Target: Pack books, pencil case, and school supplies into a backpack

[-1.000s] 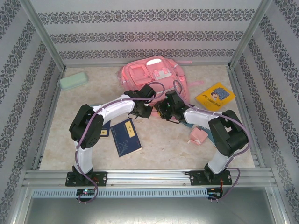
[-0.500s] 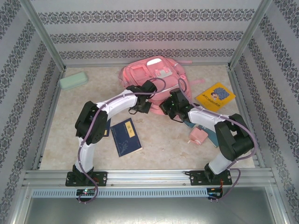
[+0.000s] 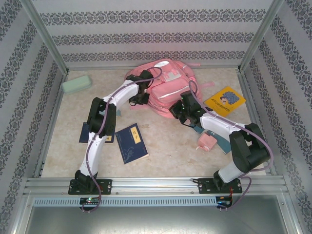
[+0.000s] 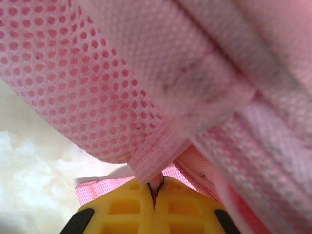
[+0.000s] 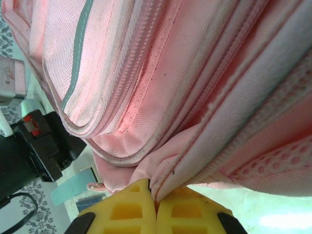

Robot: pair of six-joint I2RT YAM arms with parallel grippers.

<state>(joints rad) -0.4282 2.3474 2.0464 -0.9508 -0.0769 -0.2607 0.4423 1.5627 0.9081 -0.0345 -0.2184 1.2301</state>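
Backpack (image 3: 168, 85) lies far-centre on the table (image 3: 170, 156), front pockets up, close to the back wall. Left tool (image 3: 140, 95) is at its left edge and right tool (image 3: 176, 112) at its near-right corner, both against the fabric.

Left wrist view: left tool (image 4: 156, 187) has its tips together w/ a thin fold of pink trim pinched btwn them, so it's clamped on the backpack (image 4: 122, 73). A mesh panel hangs right above, and a bit of pink strap shows just behind the tips.

Right wrist view: right tool (image 5: 155, 192) is also closed, gripping a seam edge of the backpack (image 5: 161, 73). Zip lines and grey piping run above it.

Other items, top view:
- Pencil case (image 3: 76, 84): far left nr the wall, well apart from the backpack.
- Yellow book (image 3: 224, 100): flat, right of the backpack, near it.
- Navy book (image 3: 131, 143): flat at near-centre, label up.
- Second navy book (image 3: 89, 132): partly under the left arm.
- Pink block (image 3: 206, 141): near right, just beside the right arm.
- Teal pads (image 3: 223, 144): partly hidden under that arm, can't tell how many.
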